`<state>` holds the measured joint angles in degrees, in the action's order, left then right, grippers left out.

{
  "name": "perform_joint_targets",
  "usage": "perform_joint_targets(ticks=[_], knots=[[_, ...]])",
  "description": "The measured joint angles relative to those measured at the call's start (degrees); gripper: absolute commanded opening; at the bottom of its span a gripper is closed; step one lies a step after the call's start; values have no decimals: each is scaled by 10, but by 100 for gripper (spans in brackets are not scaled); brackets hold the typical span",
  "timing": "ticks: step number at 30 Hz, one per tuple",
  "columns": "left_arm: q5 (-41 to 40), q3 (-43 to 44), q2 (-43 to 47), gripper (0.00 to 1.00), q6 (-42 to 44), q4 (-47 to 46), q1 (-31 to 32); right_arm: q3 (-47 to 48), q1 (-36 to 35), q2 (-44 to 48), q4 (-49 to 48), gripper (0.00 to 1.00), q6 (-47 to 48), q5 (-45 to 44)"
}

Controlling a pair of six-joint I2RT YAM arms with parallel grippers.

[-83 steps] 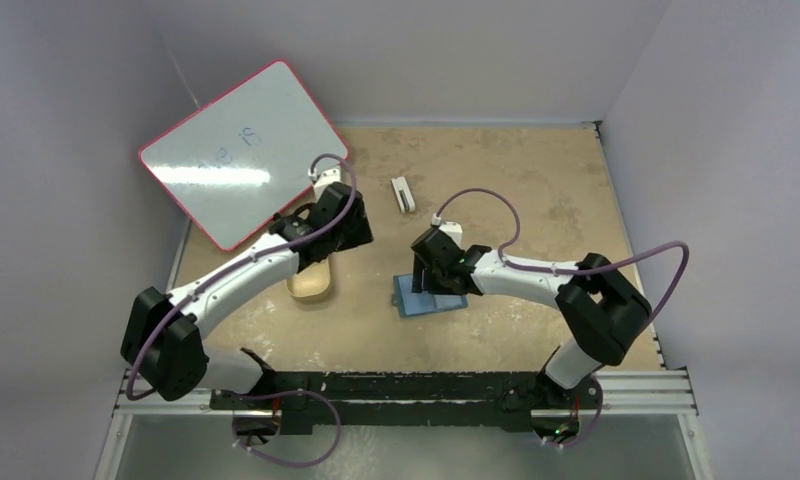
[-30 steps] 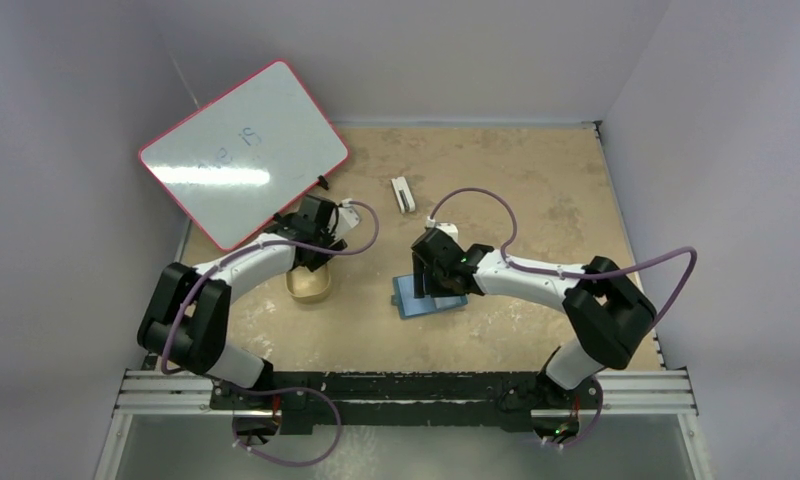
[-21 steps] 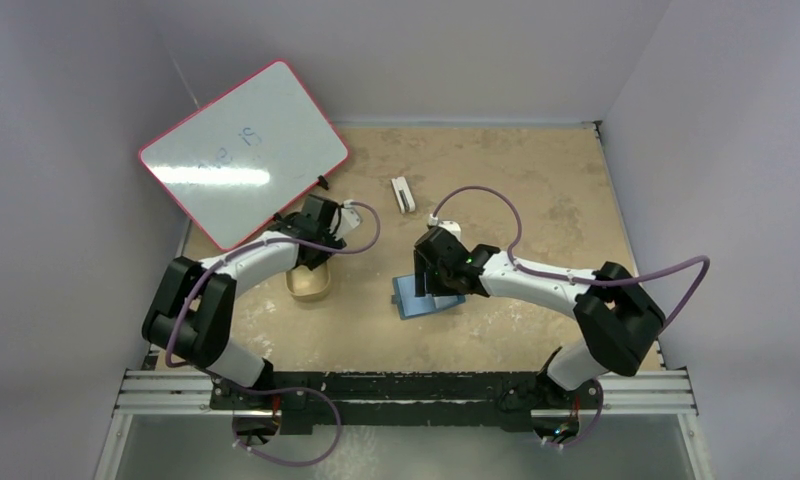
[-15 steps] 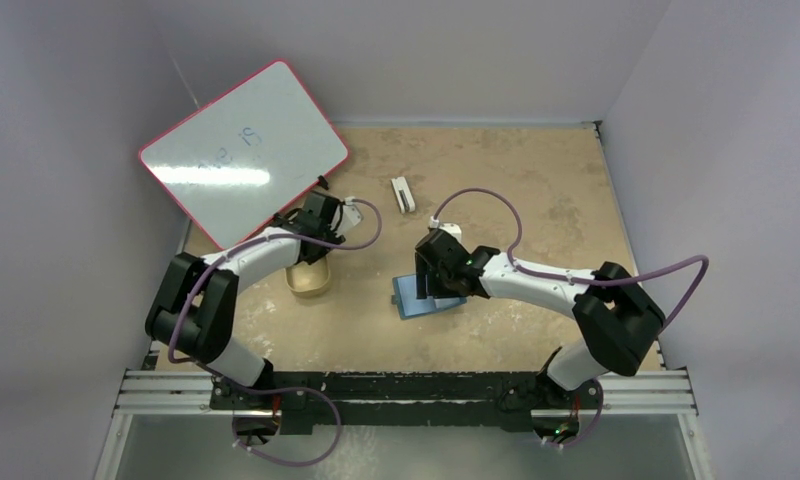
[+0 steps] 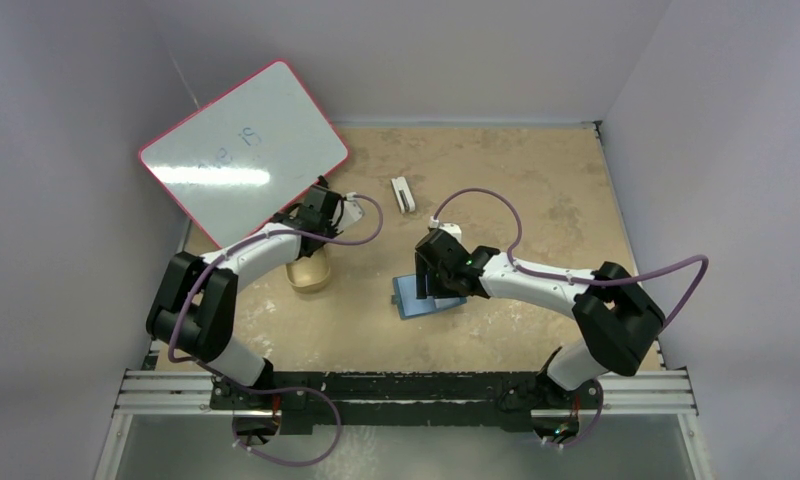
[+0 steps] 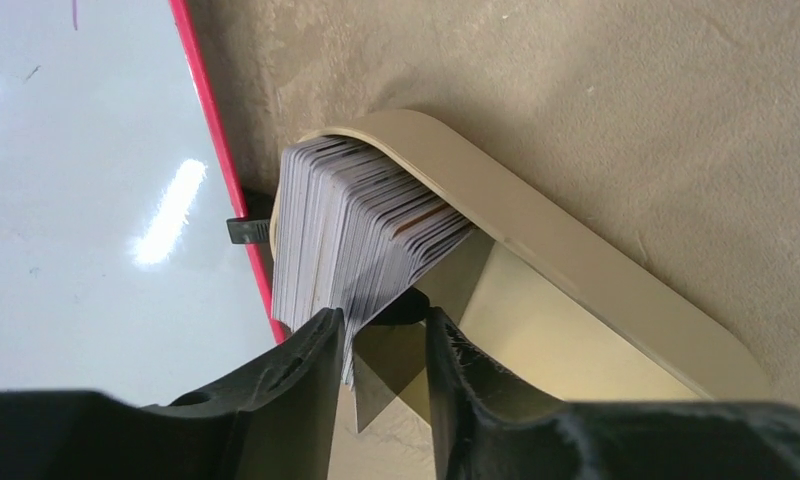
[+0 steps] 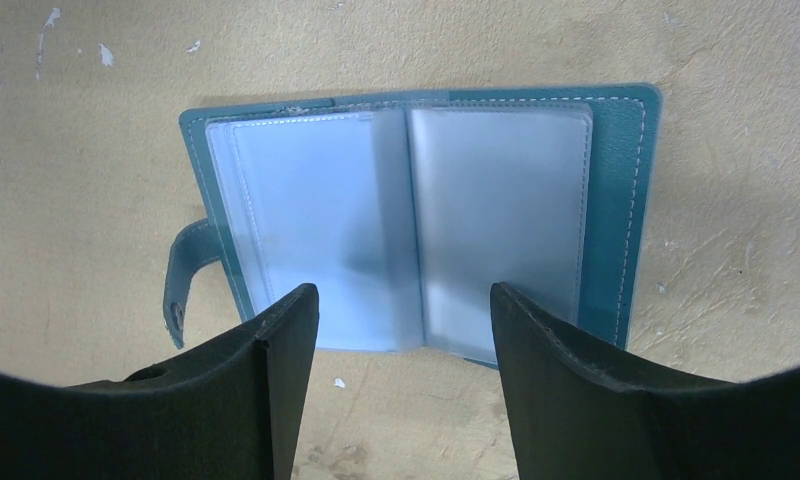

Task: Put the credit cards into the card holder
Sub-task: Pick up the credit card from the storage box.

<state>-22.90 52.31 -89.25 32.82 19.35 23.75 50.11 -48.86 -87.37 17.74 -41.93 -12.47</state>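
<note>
Left gripper [image 6: 381, 322] is straddling the credit cards [image 6: 346, 220] in the tray [image 6: 576, 270], jaws slightly apart; right gripper [image 7: 401, 305] is hovering wide-open over the card holder [image 7: 618, 200], mid-frame.

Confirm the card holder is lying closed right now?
No, the card holder lies spread open flat on the table, with both clear pocket pages facing up in the right wrist view.
</note>
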Motion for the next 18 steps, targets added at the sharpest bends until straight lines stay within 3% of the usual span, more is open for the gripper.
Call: perform_joint_targets(ticks=[8, 18], knots=[[9, 23, 3, 8, -3, 50, 7, 0, 0, 0, 0, 67, 0, 0], [44, 49, 53, 0, -37, 101, 8, 0, 0, -10, -2, 69, 0, 5]])
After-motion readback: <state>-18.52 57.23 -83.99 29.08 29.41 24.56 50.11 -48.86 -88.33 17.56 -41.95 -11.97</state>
